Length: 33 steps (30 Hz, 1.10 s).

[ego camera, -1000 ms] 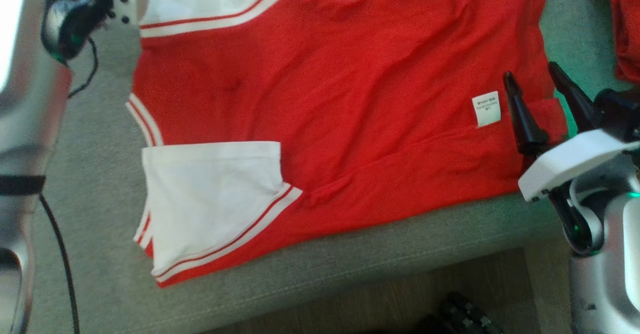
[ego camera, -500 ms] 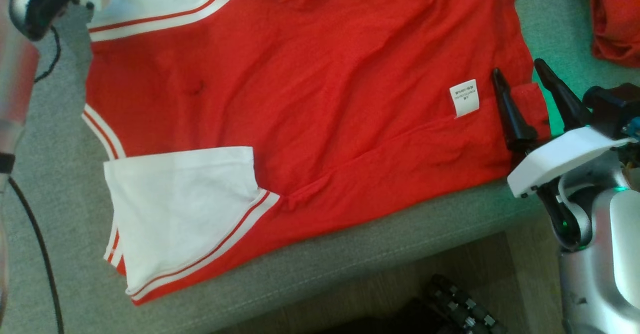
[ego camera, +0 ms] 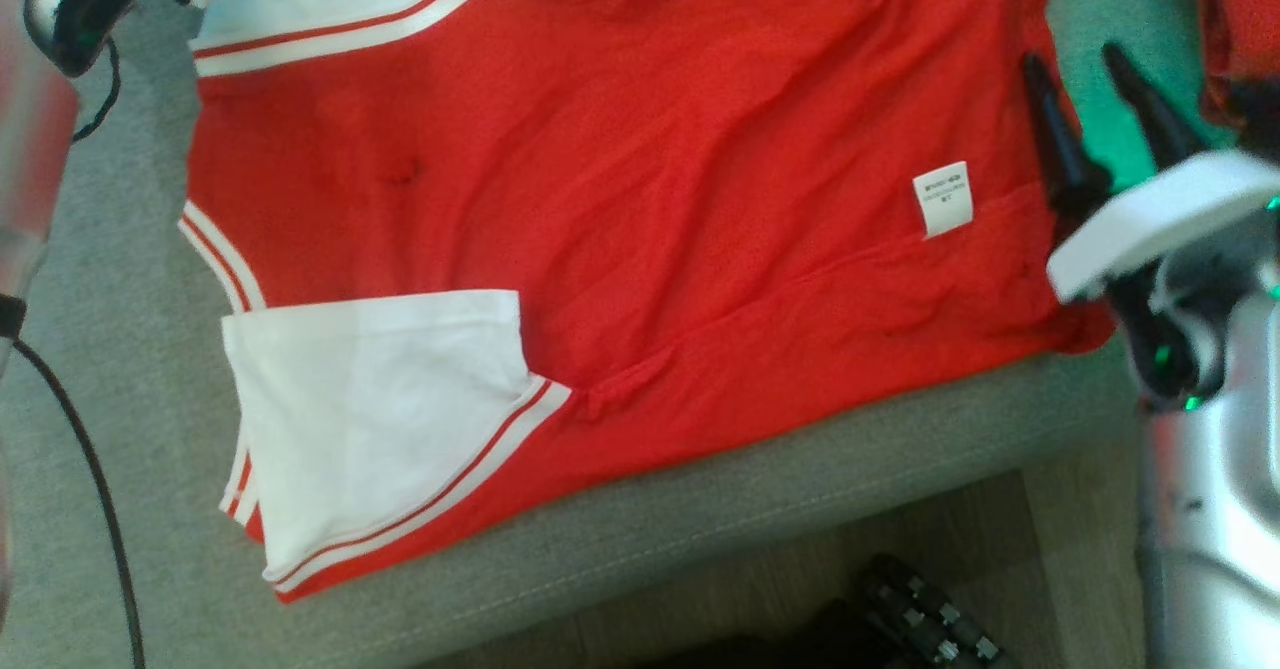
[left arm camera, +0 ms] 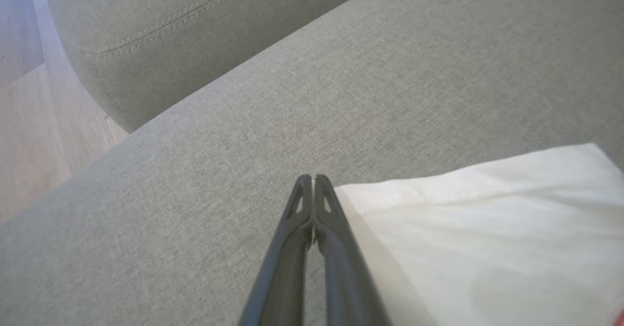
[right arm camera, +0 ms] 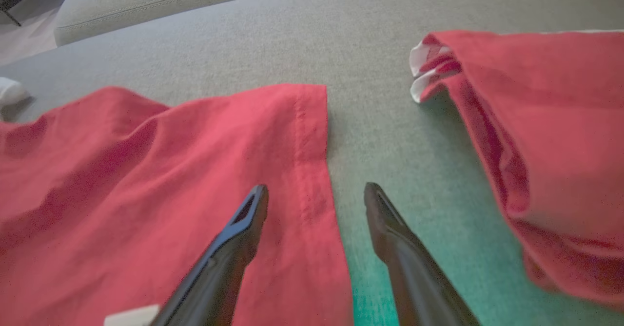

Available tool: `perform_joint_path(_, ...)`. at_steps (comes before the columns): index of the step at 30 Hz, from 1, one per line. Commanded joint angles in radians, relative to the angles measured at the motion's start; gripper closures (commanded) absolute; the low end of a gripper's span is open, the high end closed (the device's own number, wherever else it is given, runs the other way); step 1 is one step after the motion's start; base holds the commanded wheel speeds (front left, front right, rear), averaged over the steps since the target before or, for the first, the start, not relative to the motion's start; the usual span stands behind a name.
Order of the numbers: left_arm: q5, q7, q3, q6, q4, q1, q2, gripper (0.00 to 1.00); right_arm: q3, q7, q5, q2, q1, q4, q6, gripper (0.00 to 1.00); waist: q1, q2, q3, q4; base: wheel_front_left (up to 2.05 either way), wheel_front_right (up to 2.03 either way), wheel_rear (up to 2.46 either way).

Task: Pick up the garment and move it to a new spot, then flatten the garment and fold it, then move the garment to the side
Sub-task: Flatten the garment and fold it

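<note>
Lying spread across the grey cushion [ego camera: 120, 349], the red garment [ego camera: 650, 199] reaches its near edge. The left gripper [left arm camera: 312, 177], clenched on nothing, sits just beside the far white sleeve [left arm camera: 487, 228]. The right gripper [right arm camera: 316, 192] hangs released, straddling the right hem [right arm camera: 312, 160].

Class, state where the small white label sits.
In the head view, the label lies on the red garment near its right end, just left of the open right gripper.

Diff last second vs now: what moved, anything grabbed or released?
Right claw, open throughout, slid up the head view along the garment hem, away from its near corner. Left claw snapped shut beside the white sleeve; no cloth visibly caught. Garment stayed spread on the couch; the head camera shifted slightly.
</note>
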<state>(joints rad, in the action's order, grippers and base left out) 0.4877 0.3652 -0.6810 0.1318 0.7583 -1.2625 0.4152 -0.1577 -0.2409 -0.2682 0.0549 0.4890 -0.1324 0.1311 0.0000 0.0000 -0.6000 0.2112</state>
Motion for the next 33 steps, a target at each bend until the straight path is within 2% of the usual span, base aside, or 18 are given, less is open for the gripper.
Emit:
perform_joint_path(1,0.008,-0.016,0.020,-0.001,-0.029,-0.068,0.039,1.00,0.007,-0.015,-0.004,-0.003,0.042,0.021,0.000,0.00,0.0000,0.0000,0.004,-0.009,0.00,0.00,0.00)
perform_joint_path(5,0.029,-0.046,-0.012,-0.001,-0.028,-0.080,0.039,1.00,-0.015,-0.085,0.004,-0.004,0.147,-0.054,0.000,0.00,0.0000,0.0000,0.010,-0.029,0.00,0.00,0.00)
perform_joint_path(12,0.063,-0.083,-0.060,-0.001,-0.007,-0.090,0.037,1.00,-0.036,-0.215,0.084,-0.004,0.255,-0.168,0.000,0.00,0.0000,0.0000,0.029,-0.065,0.00,0.00,0.00)
perform_joint_path(21,0.092,-0.108,-0.100,-0.001,0.020,-0.101,0.040,1.00,-0.058,-0.260,0.130,-0.005,0.303,-0.203,0.000,0.00,0.0000,0.0000,0.041,-0.083,0.00,0.00,0.00)
perform_joint_path(23,0.099,-0.111,-0.109,-0.001,0.026,-0.106,0.040,1.00,-0.063,-0.267,0.135,-0.005,0.315,-0.208,0.000,0.13,0.0000,0.0000,0.040,-0.086,0.00,0.00,0.00)
perform_joint_path(25,0.105,-0.114,-0.117,-0.001,0.032,-0.112,0.039,1.00,-0.064,-0.274,0.140,-0.005,0.324,-0.214,0.000,0.41,0.0000,0.0000,0.039,-0.089,0.00,0.00,0.00)
perform_joint_path(28,0.113,-0.120,-0.128,-0.001,0.040,-0.120,0.038,1.00,-0.069,-0.280,0.149,-0.004,0.335,-0.222,0.000,0.71,0.0000,0.0000,0.037,-0.093,0.00,0.00,0.00)
perform_joint_path(30,0.118,-0.124,-0.136,-0.001,0.046,-0.125,0.037,1.00,-0.071,-0.282,0.156,-0.003,0.340,-0.227,0.000,0.98,0.0000,0.0000,0.037,-0.095,0.00,0.00,0.00)
perform_joint_path(33,0.122,-0.139,-0.147,-0.001,0.052,-0.132,0.038,1.00,-0.075,-0.269,0.168,0.002,0.351,-0.228,0.000,1.00,0.0000,0.0000,0.036,-0.101,0.00,0.00,0.00)
